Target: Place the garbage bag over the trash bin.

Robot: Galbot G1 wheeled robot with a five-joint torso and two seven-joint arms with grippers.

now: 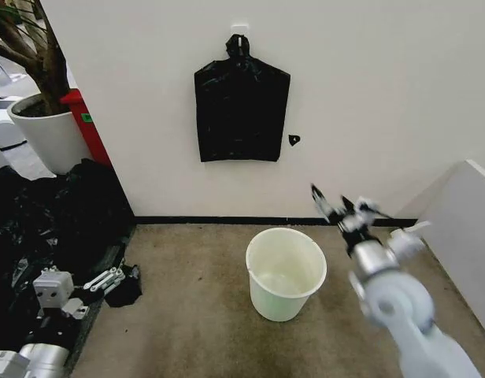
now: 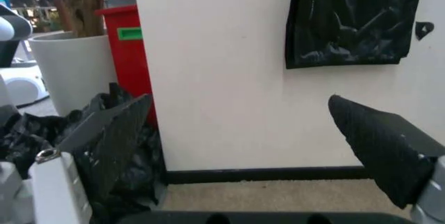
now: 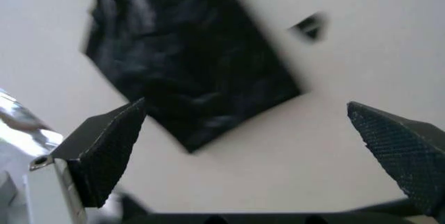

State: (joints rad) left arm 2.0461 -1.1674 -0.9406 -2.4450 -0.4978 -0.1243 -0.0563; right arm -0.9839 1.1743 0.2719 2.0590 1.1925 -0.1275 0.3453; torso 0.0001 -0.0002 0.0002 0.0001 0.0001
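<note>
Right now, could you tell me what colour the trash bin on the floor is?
The trash bin is cream-white; the head view shows it best.

Indoor test corner in an office or lab-type building, not a home. Plain white wall (image 1: 368, 94) at 12 o'clock with a black baseboard (image 1: 195, 220) along its foot and low-pile brownish carpet (image 1: 195, 315) below. A low white partition (image 1: 463, 236) at 3 o'clock boxes the spot in like a staged cell. A flat black bag (image 1: 241, 114) hangs from a wall hook as a prop. At 10 o'clock the space opens up: big white plant pot (image 1: 46, 134) with a tree trunk, red bin (image 1: 89, 126), and a heap of black plastic film (image 1: 46, 228) at 9 o'clock. The left wrist view shows lit shop-like fronts far behind the pot.
</note>
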